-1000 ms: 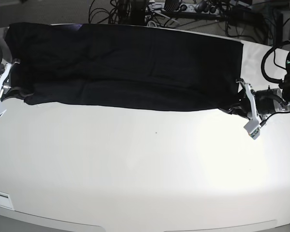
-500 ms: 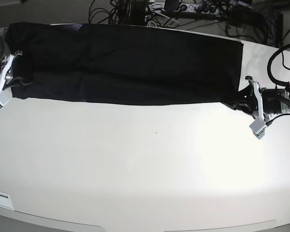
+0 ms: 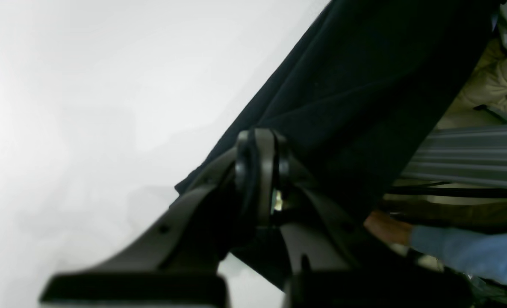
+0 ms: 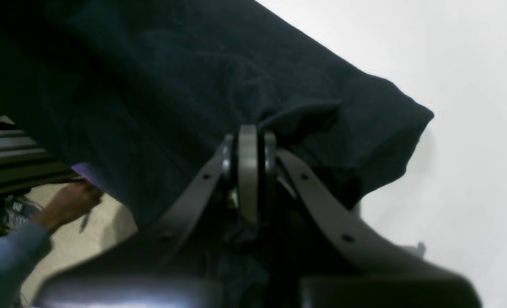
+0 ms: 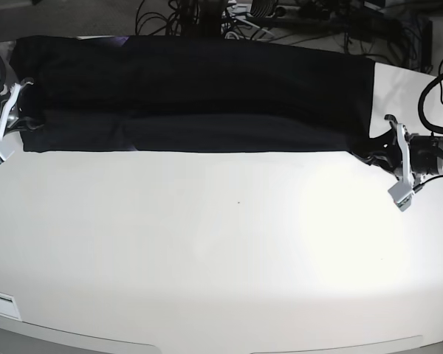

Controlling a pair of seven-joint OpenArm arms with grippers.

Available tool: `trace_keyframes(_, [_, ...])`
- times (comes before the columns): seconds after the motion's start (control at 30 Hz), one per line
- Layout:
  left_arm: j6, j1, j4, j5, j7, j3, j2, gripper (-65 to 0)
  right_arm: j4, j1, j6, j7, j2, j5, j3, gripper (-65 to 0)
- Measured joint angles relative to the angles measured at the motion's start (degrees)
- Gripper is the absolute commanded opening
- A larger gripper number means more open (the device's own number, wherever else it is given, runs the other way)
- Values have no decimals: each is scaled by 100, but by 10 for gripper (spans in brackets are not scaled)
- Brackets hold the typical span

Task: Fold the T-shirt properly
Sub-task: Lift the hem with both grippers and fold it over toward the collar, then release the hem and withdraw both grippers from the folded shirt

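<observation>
Across the table's [image 5: 221,258] far edge, the shirt [image 5: 199,92] lay as a long black band.
Left gripper [image 5: 382,150] pinched its corner on the base view's right; right gripper [image 5: 26,118] clamped the opposite end, cloth stretched between them.

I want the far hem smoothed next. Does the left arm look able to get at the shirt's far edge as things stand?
Probably not yet: the left gripper is shut on the T-shirt at its near right corner, so it must let go first. Nothing else blocks the way across the table.
</observation>
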Motion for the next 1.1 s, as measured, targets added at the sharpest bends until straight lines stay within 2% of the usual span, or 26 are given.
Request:
trace_keyframes(0.33, [0,66,0,-387,146,0,2,-641,0,-2,0,39,0,13,0,-650])
trace_keyframes(0.43, [-2,146,0,-385,247,0,2,-489,0,-79,0,37,0,11,0,-650])
trace_keyframes(0.5, [0,160,0,-385,299,0,2,-409,0,-146,0,33,-2,9,0,-520])
trace_keyframes(0.57, [0,157,0,-385,297,0,0,-380,0,-164,-2,11,0,0,0,-375])
trace_keyframes(0.6, [0,157,0,-385,297,0,2,-381,0,-162,-2,-9,0,0,0,-335])
trace_keyframes(0.8, [0,157,0,-385,299,0,2,-381,0,-157,-2,-125,13,-105,0,-329])
trace_keyframes(0.97, [0,157,0,-385,258,0,2,-381,0,-157,0,52,13,929,0,-329])
trace_keyframes(1.03, [0,157,0,-385,258,0,2,-381,0,-153,0,328,7,813,0,-328])
trace_keyframes(1.1, [0,160,0,-385,258,0,2,-381,2,-153,0,553,-39,133,0,-328])
